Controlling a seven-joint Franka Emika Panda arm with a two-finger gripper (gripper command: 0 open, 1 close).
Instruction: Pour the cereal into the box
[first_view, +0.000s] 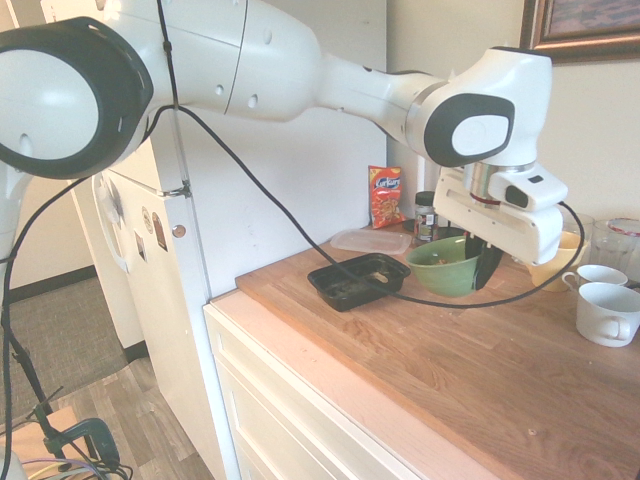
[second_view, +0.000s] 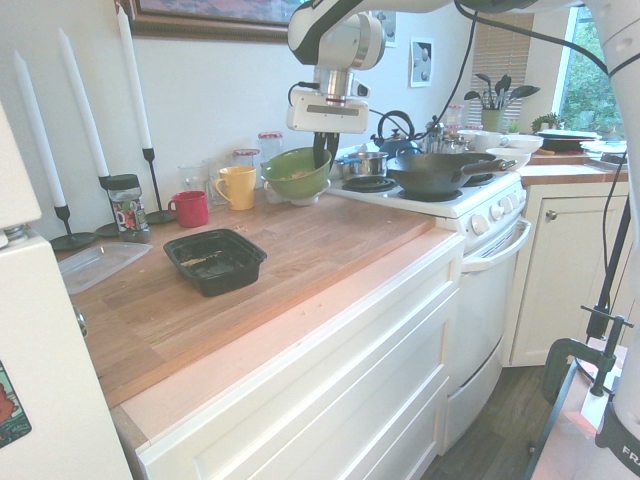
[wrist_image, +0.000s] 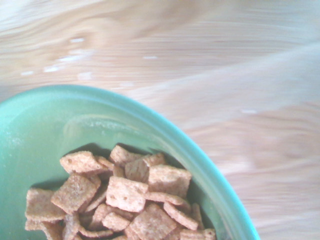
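Observation:
Brown square cereal (wrist_image: 125, 200) lies heaped in a green bowl (first_view: 443, 266) (second_view: 295, 170) (wrist_image: 45, 125). My gripper (first_view: 487, 270) (second_view: 322, 152) is shut on the bowl's rim, with the fingers reaching down over the edge. The bowl sits tilted, low over the wooden counter (first_view: 480, 370); I cannot tell whether it touches the counter. The box, a shallow black tray (first_view: 358, 281) (second_view: 214, 262), rests on the counter apart from the bowl, toward the fridge side. A few brown crumbs lie in it.
A clear flat container (first_view: 370, 240) and an orange snack bag (first_view: 385, 196) stand behind the tray. Two white cups (first_view: 607, 312) sit beside the arm. A yellow mug (second_view: 238, 187), red mug (second_view: 190, 208), jar (second_view: 126, 208) and candles line the wall. The stove (second_view: 440, 195) adjoins the counter.

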